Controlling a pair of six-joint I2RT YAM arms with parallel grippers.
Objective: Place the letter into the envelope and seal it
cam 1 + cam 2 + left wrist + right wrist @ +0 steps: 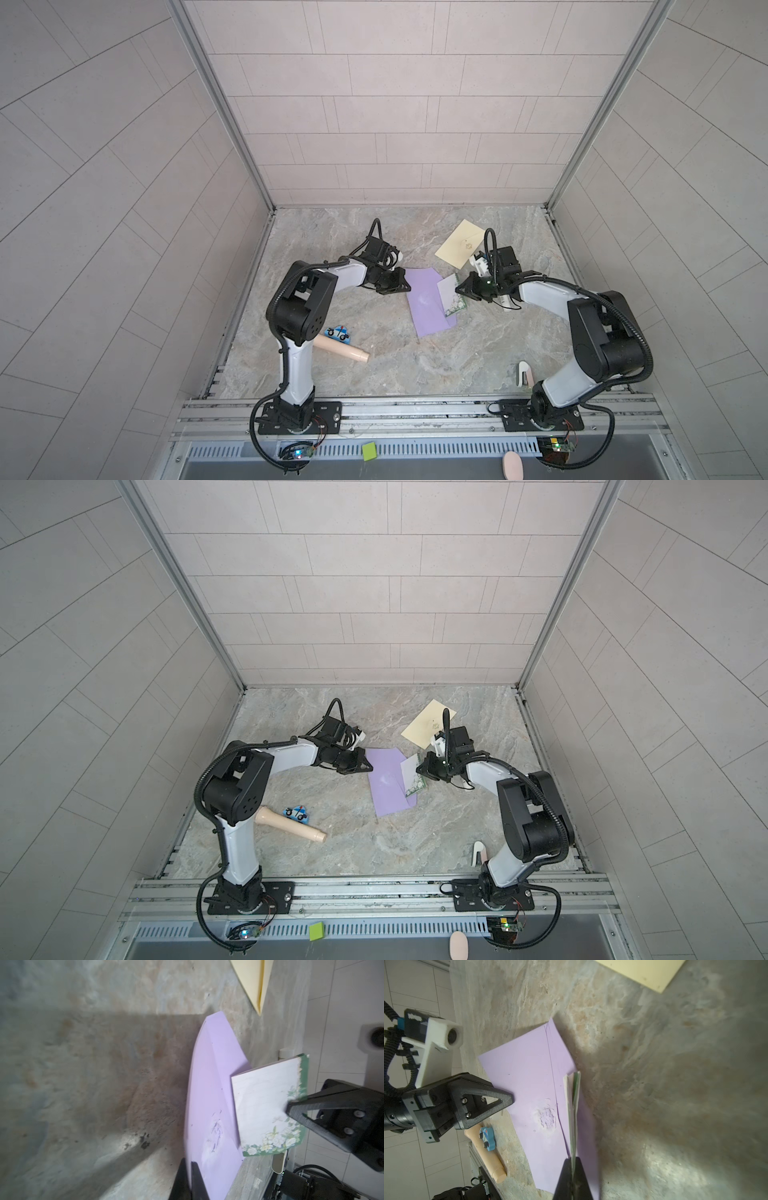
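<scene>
Folded floral letter (449, 291) poised over the lilac paper envelope (424, 311), mid-table (374, 357)
My left gripper (406, 286) is clamped on the envelope's edge, my right gripper (460, 289) clamped on the letter. I reckon it could skid over the outside instead of in, or buckle if I shove.

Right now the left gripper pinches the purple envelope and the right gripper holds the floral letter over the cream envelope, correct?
One slip: the right gripper holds the floral letter over the purple envelope, not the cream envelope, which lies apart, farther back, in both top views. The left gripper does pinch it.
</scene>
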